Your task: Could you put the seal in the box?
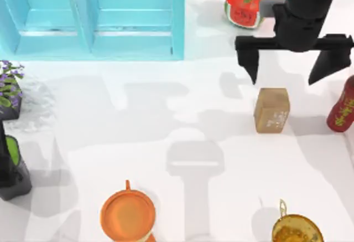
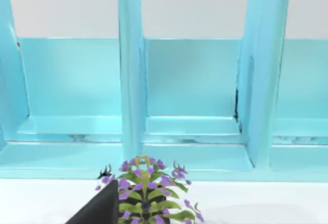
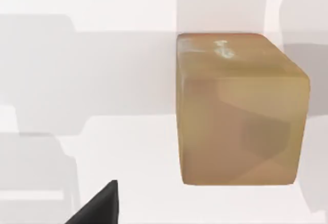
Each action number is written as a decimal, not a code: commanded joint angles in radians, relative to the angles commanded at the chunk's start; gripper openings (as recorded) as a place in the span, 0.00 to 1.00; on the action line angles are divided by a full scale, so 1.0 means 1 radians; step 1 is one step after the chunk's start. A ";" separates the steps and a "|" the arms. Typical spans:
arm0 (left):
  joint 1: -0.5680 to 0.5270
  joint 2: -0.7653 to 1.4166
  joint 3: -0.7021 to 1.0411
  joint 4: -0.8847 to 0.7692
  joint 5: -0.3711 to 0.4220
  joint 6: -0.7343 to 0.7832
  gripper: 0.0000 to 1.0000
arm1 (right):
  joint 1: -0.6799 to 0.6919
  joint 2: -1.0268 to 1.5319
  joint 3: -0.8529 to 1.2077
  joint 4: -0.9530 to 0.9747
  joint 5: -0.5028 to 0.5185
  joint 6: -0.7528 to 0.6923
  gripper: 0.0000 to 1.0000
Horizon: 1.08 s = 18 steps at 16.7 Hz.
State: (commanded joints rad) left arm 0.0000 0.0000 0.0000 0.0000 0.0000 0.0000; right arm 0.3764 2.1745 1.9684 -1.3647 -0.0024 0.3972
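A: top view?
B: right gripper over the desk's far right part, fingers spread wide, gripping nothing. Seal stands just in front of it: tan-brown block, whitish marks on one face. Red bottle at the right edge. Blue box in the far left corner. Left arm parked at the left edge.
A: left wrist?
B: box compartments, purple plant.
A: right wrist?
B: seal close up on the white desk, untouched.
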 joint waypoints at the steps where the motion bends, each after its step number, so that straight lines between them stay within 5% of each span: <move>1: 0.000 0.000 0.000 0.000 0.000 0.000 1.00 | 0.001 0.003 -0.023 0.024 0.000 0.000 1.00; 8: 0.000 0.000 0.000 0.000 0.000 0.000 1.00 | 0.011 0.051 -0.265 0.320 0.000 0.009 1.00; 13: 0.000 0.000 0.000 0.000 0.000 0.000 1.00 | 0.008 0.056 -0.290 0.347 0.001 0.007 1.00; 18: 0.000 0.000 0.000 0.000 0.000 0.000 1.00 | 0.008 0.056 -0.290 0.347 0.001 0.007 0.62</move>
State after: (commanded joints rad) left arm 0.0000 0.0000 0.0000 0.0000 0.0000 0.0000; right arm 0.3843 2.2305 1.6781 -1.0180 -0.0018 0.4041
